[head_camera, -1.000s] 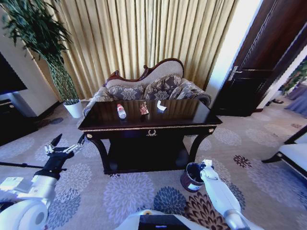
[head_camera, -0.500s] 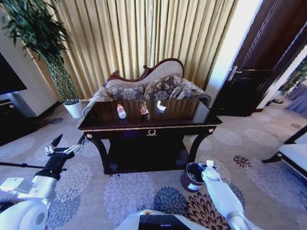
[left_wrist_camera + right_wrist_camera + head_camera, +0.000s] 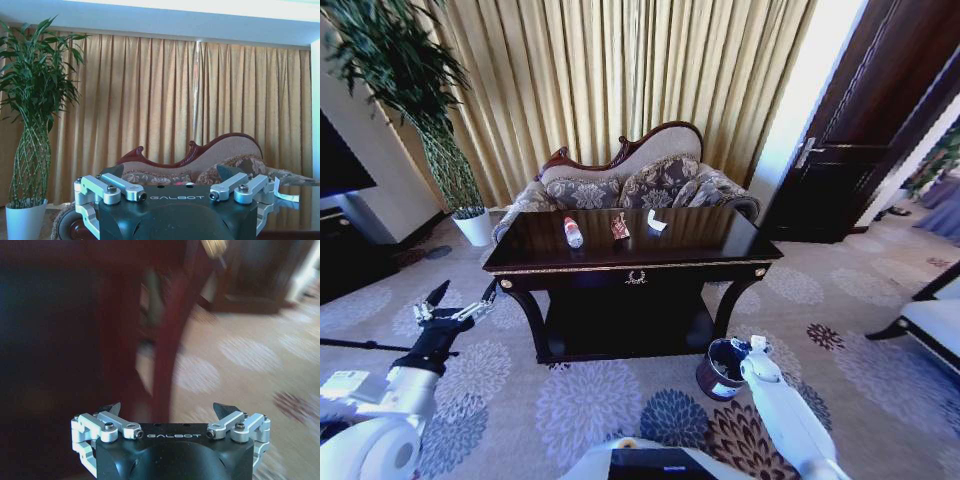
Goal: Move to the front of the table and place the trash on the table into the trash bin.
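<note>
The table (image 3: 636, 266) of glossy black wood with gold trim stands ahead of me. On its top lie the trash: a clear bottle (image 3: 573, 232) with a red cap, a reddish-brown wrapper (image 3: 620, 228) and a white scrap (image 3: 656, 222). The dark trash bin (image 3: 722, 369) sits on the carpet by the table's front right leg. My right gripper (image 3: 753, 344) hangs low at the bin's rim, its fingers open (image 3: 167, 408) and empty, facing a table leg (image 3: 165, 340). My left gripper (image 3: 462, 296) is open (image 3: 170, 172) left of the table, well above tabletop height, with the white scrap (image 3: 286, 194) seen beyond it.
A patterned sofa (image 3: 630, 180) stands behind the table before gold curtains. A white plant pot (image 3: 473, 226) with a tall plant is at the back left. A dark door (image 3: 840, 190) is at the right, and a chair (image 3: 932, 322) at the far right. Flowered carpet lies between me and the table.
My right arm has shifted slightly to the right beside the bin. The left arm and the things on the table have not moved.
</note>
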Tool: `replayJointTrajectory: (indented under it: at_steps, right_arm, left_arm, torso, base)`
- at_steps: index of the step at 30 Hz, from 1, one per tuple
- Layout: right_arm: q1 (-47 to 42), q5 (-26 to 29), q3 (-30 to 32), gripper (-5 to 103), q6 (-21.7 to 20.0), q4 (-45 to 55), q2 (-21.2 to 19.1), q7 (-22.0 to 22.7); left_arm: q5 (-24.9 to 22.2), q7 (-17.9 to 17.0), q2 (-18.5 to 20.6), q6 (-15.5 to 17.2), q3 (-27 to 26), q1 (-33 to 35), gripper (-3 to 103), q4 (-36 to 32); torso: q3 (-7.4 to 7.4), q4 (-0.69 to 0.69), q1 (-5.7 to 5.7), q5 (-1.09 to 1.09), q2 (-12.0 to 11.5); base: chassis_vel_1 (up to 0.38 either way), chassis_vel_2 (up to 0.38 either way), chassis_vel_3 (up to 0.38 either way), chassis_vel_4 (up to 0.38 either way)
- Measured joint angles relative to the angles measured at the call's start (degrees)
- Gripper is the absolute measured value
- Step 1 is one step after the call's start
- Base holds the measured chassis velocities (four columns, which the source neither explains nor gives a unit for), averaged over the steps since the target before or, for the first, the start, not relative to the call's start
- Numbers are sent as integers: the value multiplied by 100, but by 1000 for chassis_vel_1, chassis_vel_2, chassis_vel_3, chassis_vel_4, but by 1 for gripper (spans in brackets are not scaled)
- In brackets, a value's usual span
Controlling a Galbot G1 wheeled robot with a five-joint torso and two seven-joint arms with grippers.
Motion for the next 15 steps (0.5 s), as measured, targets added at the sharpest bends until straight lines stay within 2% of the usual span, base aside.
replayJointTrajectory:
  at_steps: [2,4,5,8,9,12,14,15]
  right_arm:
    - [-129,29,0,100,0,352,-24,-35]
    - [-563,102,10,100,1,1620,-91,-79]
    - [-563,102,10,100,1,1620,-91,-79]
    - [-1095,163,110,100,-64,3105,-236,-93]
    - [-1095,163,110,100,-64,3105,-236,-93]
    - [-1544,416,233,100,-192,4335,-411,-98]
    - [-1647,450,267,100,-218,4565,-446,-94]
    - [-1873,486,338,100,-253,5077,-518,-91]
  left_arm:
    - [0,0,-3,0,2,-1,100,1]
    - [1,-1,-19,1,0,3,100,7]
    - [1,-1,-19,1,0,3,100,7]
    - [1,-8,-8,1,-33,25,100,6]
    - [1,-8,-8,1,-33,25,100,6]
    - [2,-20,-19,1,7,9,100,8]
    - [3,-19,-24,1,23,8,100,10]
    - [7,-23,-32,1,39,8,100,16]
  torso:
    - [0,0,0,0,0]
    - [0,4,0,-2,0]
    - [0,4,0,-2,0]
    - [0,0,0,-1,0]
    - [0,0,0,-1,0]
    - [0,2,0,-1,0]
    - [0,1,0,-1,0]
    - [0,0,0,-1,1]
  base:
    - [0,0,0,0]
    - [0,0,0,0]
    - [0,0,0,0]
    - [0,0,0,0]
    - [0,0,0,0]
    - [0,0,0,0]
    - [0,0,0,0]
    - [0,0,0,0]
